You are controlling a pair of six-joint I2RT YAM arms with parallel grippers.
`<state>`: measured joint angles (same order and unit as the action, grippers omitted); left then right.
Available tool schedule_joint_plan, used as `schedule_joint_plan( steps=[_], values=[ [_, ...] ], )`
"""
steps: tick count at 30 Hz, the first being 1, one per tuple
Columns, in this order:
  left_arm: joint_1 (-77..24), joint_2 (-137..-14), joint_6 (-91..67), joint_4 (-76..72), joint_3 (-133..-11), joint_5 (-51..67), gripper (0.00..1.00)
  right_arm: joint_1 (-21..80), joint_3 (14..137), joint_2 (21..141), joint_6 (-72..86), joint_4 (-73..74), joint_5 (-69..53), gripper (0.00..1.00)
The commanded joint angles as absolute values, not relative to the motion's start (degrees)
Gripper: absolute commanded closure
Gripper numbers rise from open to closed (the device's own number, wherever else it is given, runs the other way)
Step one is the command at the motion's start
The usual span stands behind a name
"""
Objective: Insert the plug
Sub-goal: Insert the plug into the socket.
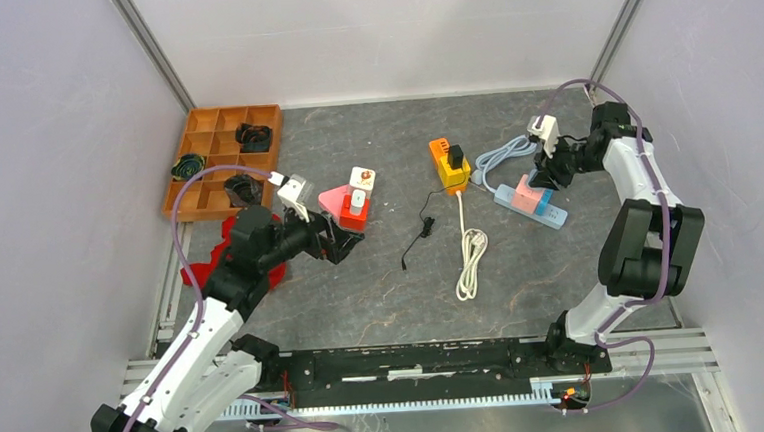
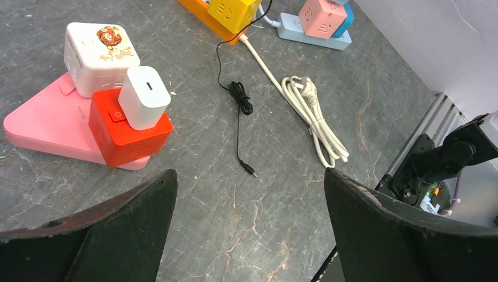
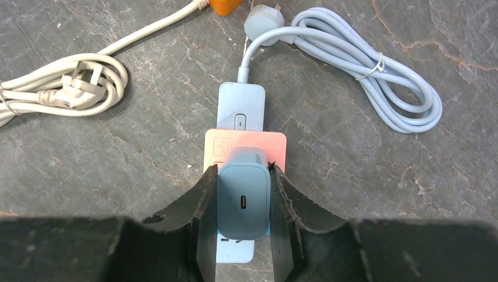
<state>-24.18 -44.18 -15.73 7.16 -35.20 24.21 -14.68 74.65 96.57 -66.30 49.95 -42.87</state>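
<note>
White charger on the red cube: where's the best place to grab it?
Probably its two flat sides, coming straight down from above. The charger stands upright on the red cube, so its top is free. The white cube sits close beside it, so the left fingers should close on the sides that don't face that cube.

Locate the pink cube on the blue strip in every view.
Top external: pink cube right of centre, on the blue strip.
Left wrist: at the top edge, right of centre.
Right wrist: centre, partly hidden behind the grey charger.
Shared landmark: the coiled white cord, to the cube's left in all three views.
</note>
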Motion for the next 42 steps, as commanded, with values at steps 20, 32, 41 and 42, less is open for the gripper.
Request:
schedule_joint_plan(
  steps=[20,32,41,42],
  values=[
    [-24.6,-44.0,-19.8,2.6,-34.6,26.8,0.00,-15.2,73.6,108.2,-68.3,56.5,-29.1,1.00],
    [-24.5,-43.0,-19.8,2.3,-34.1,26.5,0.00,-12.6,71.5,109.4,-69.9,53.1,-23.8,1.00],
    [-24.6,-42.7,-20.4,0.3,-32.4,25.8,0.00,-12.8,72.4,110.5,-70.2,51.0,-23.0,1.00],
    [-24.6,-43.0,-20.7,0.1,-32.2,25.8,0.00,-12.7,71.9,110.4,-70.1,50.8,-23.5,1.00]
  ],
)
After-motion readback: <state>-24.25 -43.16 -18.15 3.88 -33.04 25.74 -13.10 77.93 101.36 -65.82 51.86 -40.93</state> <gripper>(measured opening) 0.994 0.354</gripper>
